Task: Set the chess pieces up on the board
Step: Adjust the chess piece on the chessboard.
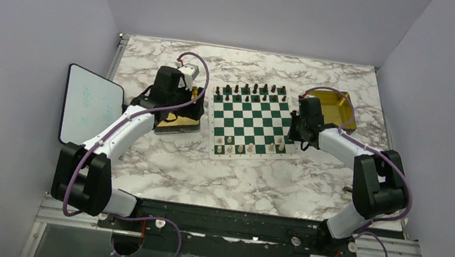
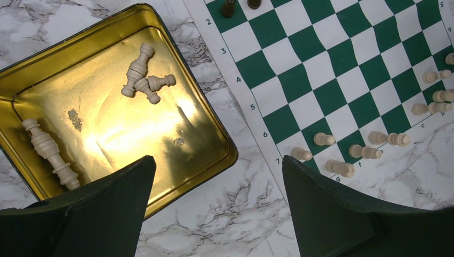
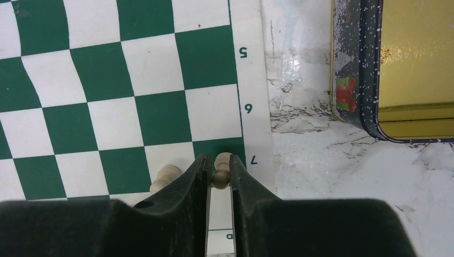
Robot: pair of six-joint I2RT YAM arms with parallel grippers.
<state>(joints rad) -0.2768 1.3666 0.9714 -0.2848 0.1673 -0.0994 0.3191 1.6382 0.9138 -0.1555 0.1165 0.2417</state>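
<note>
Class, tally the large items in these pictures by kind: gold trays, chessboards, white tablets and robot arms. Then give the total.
Gold trays: 2
Chessboards: 1
White tablets: 1
Robot arms: 2
Total: 6

**A Robotics Lab Test Cell**

The place looked like a robotics lab booth. Plain pale grey wall panels (image 1: 254,11) boxed in a white marble-patterned surface (image 1: 237,184) on three sides. A white-and-black left robot arm (image 1: 120,130) and its matching right robot arm (image 1: 349,149) were bolted to a slotted silver metal rail (image 1: 230,236) at the near edge, with purple cables (image 1: 187,62) looped along them.
</note>
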